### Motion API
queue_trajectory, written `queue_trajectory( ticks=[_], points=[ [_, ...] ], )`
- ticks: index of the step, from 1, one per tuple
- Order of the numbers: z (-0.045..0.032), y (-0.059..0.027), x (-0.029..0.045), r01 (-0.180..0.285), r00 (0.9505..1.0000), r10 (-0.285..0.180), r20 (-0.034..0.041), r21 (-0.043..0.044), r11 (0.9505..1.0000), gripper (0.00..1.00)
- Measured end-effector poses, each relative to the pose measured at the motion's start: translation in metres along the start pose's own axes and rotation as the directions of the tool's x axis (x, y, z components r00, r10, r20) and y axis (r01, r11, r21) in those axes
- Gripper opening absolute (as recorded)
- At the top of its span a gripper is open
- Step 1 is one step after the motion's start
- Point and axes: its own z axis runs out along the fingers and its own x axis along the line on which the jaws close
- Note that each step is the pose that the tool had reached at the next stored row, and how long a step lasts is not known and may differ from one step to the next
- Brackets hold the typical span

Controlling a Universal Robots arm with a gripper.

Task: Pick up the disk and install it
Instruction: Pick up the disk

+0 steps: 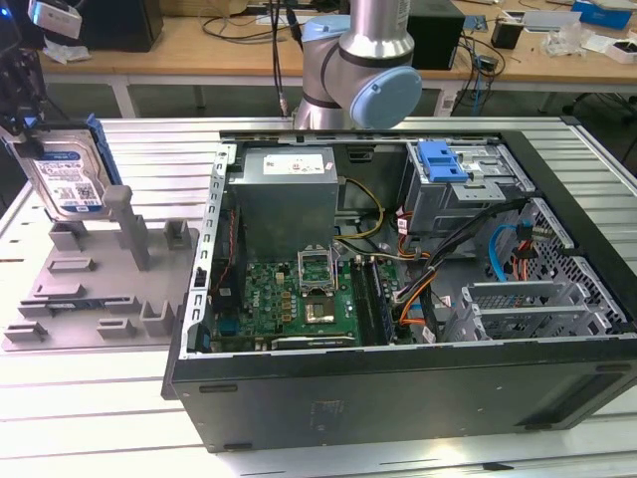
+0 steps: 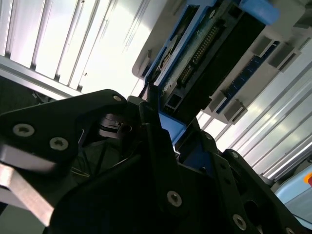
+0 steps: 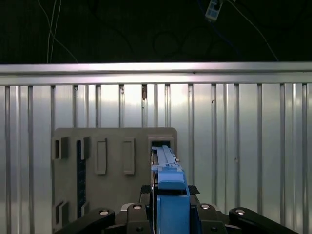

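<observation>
So you've got the ribbed metal table (image 1: 100, 428) under the pincer (image 3: 170, 195), workbenches (image 1: 199, 45) beyond it. Pincer's clamped on the disk (image 1: 65, 174), held over the grey fixture tray (image 1: 90, 299); open PC case (image 1: 398, 388) sits beside, motherboard (image 1: 299, 299) and cables (image 1: 438, 259) inside.

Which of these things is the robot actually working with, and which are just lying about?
In the job:
the disk, gripped in the hand
the grey rack under it
the open computer case

Lying about:
cables and a black box on the wooden benches behind
</observation>
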Motion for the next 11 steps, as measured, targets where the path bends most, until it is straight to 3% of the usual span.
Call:
queue_trajectory(
  ticks=[11],
  points=[
    [-0.0201,-0.0008,0.0004,0.000,1.0000,0.000,-0.0001,0.0001,1.0000,0.36]
  ],
)
